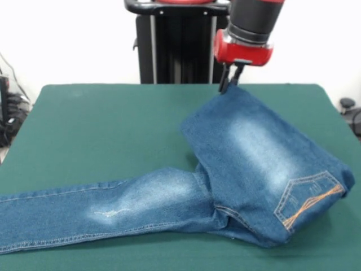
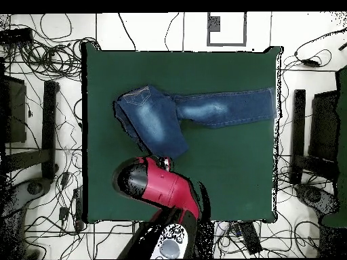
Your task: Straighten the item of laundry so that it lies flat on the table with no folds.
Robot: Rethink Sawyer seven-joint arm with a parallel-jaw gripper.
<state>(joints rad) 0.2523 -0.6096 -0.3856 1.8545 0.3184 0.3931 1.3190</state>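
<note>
Where the folded-over leg ends in a raised corner, I see the dark two-fingered gripper closed on that hem of the pair of blue denim jeans with faded whitish patches, the fingertips pinched together with cloth between them. One garment only, on one large dark green cloth-topped table. One leg lies flat and straight, running out to the table's side edge at the left of the front view. The other leg runs from the seat toward the gripper, so the jeans make a bent shape with a thick fold near the waist. One back pocket with orange embroidery shows, facing up on the bulged seat toward the near edge. One red and black arm, its red wrist collar straight above the gripper, the fingers pointing down. In the overhead view the arm reaches in over the base-side edge and ends at the jeans' nearest corner.
</note>
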